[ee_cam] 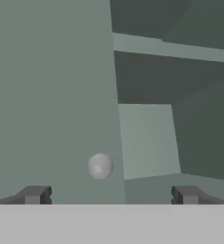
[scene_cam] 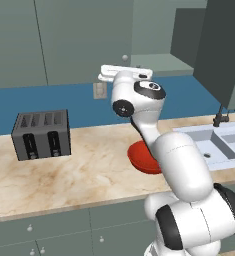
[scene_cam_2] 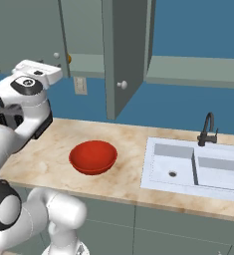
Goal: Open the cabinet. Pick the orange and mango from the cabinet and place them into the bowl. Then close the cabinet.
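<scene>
The cabinet [scene_cam: 79,40] has its left door shut, with a pale knob [ee_cam: 100,166], and its right door [scene_cam_2: 126,55] swung open. My gripper [ee_cam: 111,195] is open and empty. It is raised in front of the shut left door, with the knob just ahead between the fingertips [ee_cam: 35,194] and nearer the left one. A small orange-yellow spot, the orange [scene_cam_2: 68,59], peeks out on the shelf beside the shut door's edge. The mango is hidden. The red bowl [scene_cam_2: 93,157] sits on the counter below, partly behind my arm in the left base view [scene_cam: 144,159].
A grey toaster [scene_cam: 41,134] stands on the marble counter [scene_cam: 89,175] to the left. A sink [scene_cam_2: 198,167] with a dark faucet [scene_cam_2: 207,129] lies to the right. The open door juts out over the counter, above the gap between bowl and sink. A wall outlet [scene_cam_2: 80,85] sits below the cabinet.
</scene>
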